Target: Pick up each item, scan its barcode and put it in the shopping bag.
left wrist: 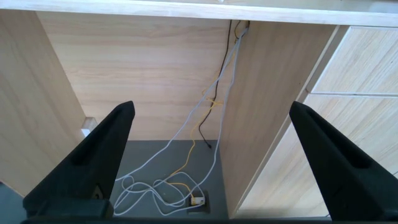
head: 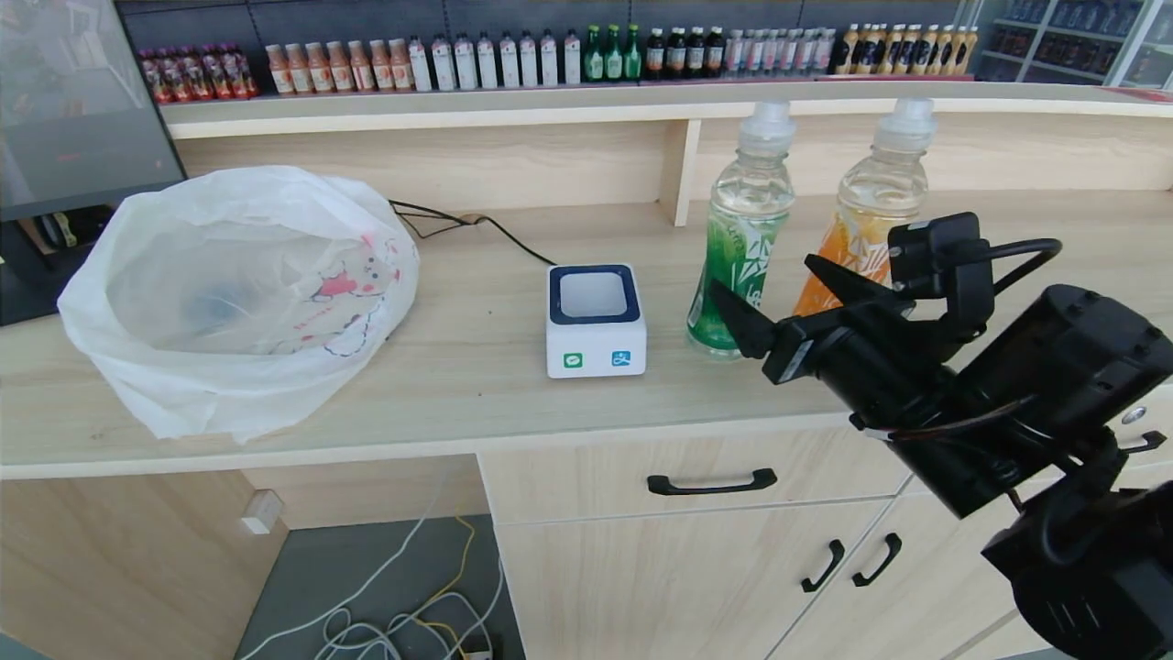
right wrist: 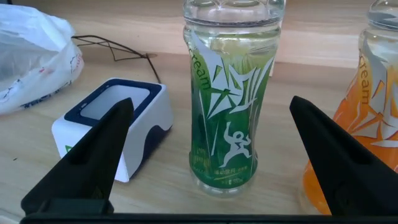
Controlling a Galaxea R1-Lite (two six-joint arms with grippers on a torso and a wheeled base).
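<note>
Green-labelled bottle [head: 744, 238] stands upright on the pale wooden surface [head: 476, 394], white cap on top and clear liquid inside. It is just to the right of the scanner [head: 595, 321] and apart from it. An orange-labelled bottle [head: 871, 211] of the same shape stands upright near its right side, with a gap between the two. The scanner is a small white box with a dark blue frame around a light window on top, sitting about mid-surface. Well to its left lies the shopping bag [head: 238, 293], thin white plastic with a pink cartoon print, slumped with its mouth open toward the front edge. Whatever is inside is too dim to make out. The right claw [head: 762, 275] hangs in front of the green bottle with its fingers spread wide, holding nothing. From the right wrist the bottle shows centred between the two fingers, not touched by either. The left claw [left wrist: 211, 106] is down below the surface, also spread wide and empty, facing the open recess where loose cables [left wrist: 168, 186] lie on the grey floor. A black cable [head: 476, 225] runs across the surface behind the scanner. Drawers with black handles [head: 710, 481] sit under the surface on the right. Rows of drink bottles [head: 550, 60] line the shelf at the back.
</note>
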